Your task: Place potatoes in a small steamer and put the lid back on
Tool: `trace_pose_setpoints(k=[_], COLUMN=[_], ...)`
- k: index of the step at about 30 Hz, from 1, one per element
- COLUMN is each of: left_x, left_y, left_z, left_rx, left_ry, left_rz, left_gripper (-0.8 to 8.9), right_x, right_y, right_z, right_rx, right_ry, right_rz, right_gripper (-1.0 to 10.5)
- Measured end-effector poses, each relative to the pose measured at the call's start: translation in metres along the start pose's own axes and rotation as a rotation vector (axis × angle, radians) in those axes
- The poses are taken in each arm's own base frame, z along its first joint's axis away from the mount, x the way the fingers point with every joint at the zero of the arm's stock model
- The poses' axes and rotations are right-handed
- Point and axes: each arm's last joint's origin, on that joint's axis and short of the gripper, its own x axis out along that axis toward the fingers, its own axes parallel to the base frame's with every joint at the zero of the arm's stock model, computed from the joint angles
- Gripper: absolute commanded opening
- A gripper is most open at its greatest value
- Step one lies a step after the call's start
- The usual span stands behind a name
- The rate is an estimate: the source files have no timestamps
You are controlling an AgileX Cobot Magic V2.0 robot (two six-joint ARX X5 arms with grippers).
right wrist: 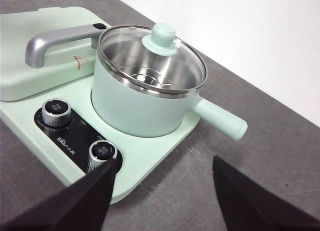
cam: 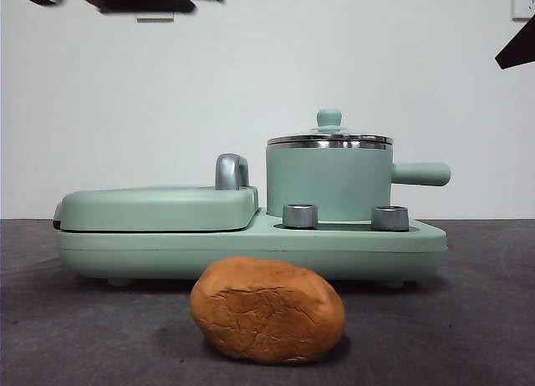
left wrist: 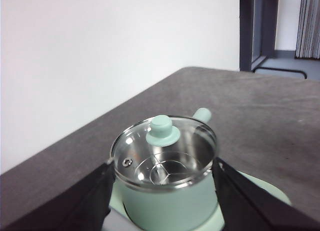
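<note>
Altogether one potato point(cam: 267, 309), one small steamer point(right wrist: 135, 103), one lid point(right wrist: 152, 58) and two knobs point(right wrist: 55, 112) show. Both grippers hang empty with jaws spread apart. The left gripper point(left wrist: 162, 188) has the steamer point(left wrist: 167, 206) ahead of its jaws, the lid point(left wrist: 165, 151) seated on the rim beyond the tips. The right gripper point(right wrist: 162, 173) has the steamer ahead of its jaws, well apart. On the table point(cam: 468, 319), the potato lies before the appliance point(cam: 251, 248), seen by neither wrist camera.
</note>
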Motion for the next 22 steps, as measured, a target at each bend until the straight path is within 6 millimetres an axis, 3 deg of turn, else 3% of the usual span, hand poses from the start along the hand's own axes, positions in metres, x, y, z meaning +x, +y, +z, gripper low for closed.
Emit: trace_pose_setpoints(k=[12,22], left_x=[0.099,0.153], left_y=[0.008,0.008], left_z=[-0.001,0.002], left_rx=[-0.032,-0.03], left_ry=[0.085,0.089], left_rz=[-0.042,-0.08], left_gripper=[2.99,2.98], right_x=[0.0,0.0], right_y=[0.0,0.0], right_z=[0.0,0.0], right_rx=[0.024,0.025], right_ry=[0.0,0.0], right_rz=[0.0,0.0], right_gripper=[3.1,3.1])
